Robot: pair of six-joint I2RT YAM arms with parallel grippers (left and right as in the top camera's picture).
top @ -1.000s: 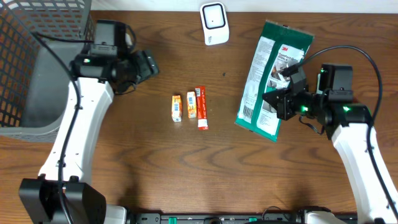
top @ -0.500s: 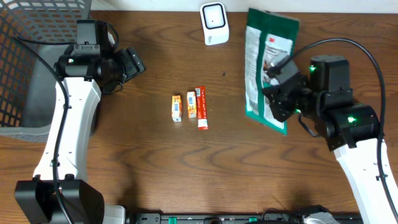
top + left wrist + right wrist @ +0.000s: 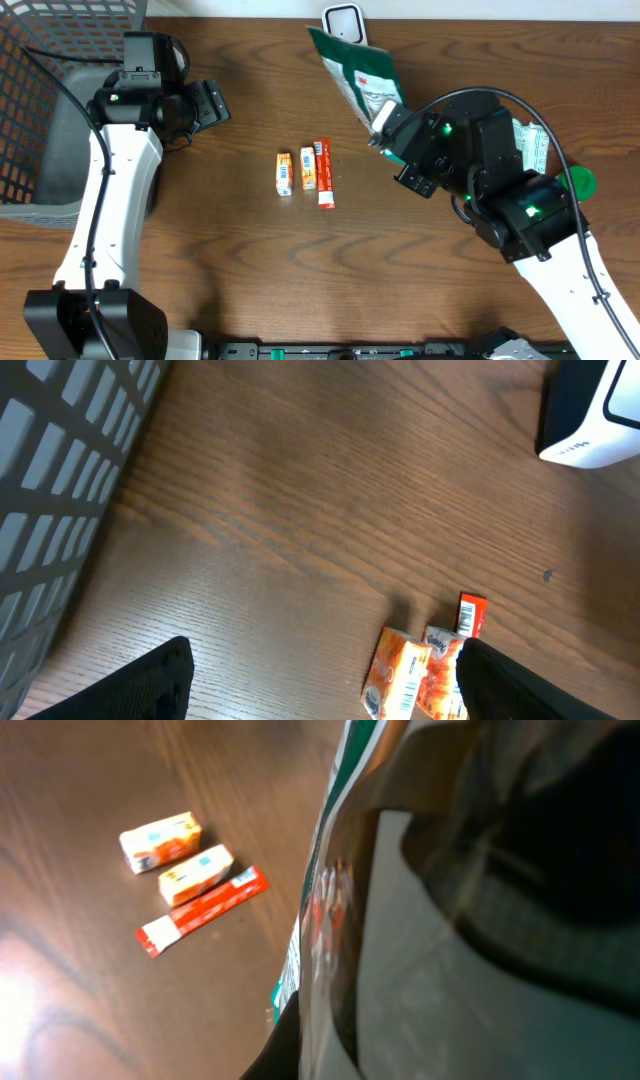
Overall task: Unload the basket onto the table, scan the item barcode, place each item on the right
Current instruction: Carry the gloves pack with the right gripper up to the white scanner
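A green-and-white 3M packet (image 3: pixel 356 72) is lifted and tilted, and its top edge overlaps the white barcode scanner (image 3: pixel 342 14) at the table's back edge. My right gripper (image 3: pixel 393 134) is shut on the packet's lower end. In the right wrist view the packet (image 3: pixel 420 950) fills most of the frame and hides the fingers, except for a dark edge at the bottom. My left gripper (image 3: pixel 214 101) hangs open and empty beside the basket. Its two dark fingertips (image 3: pixel 150 680) are spread wide over bare wood, and the scanner (image 3: pixel 595 415) shows at the top right.
Two small orange boxes (image 3: pixel 284 172) (image 3: pixel 308 169) and a red stick pack (image 3: pixel 323 173) lie mid-table, also visible as orange boxes (image 3: pixel 398 672) in the left wrist view. A grey plastic basket (image 3: pixel 50 110) stands at far left. A green round object (image 3: pixel 580 181) lies under the right arm.
My right arm has lifted the packet off the table, swung it left toward the scanner and tilted it. My left arm drew back a little toward the basket, then held still.
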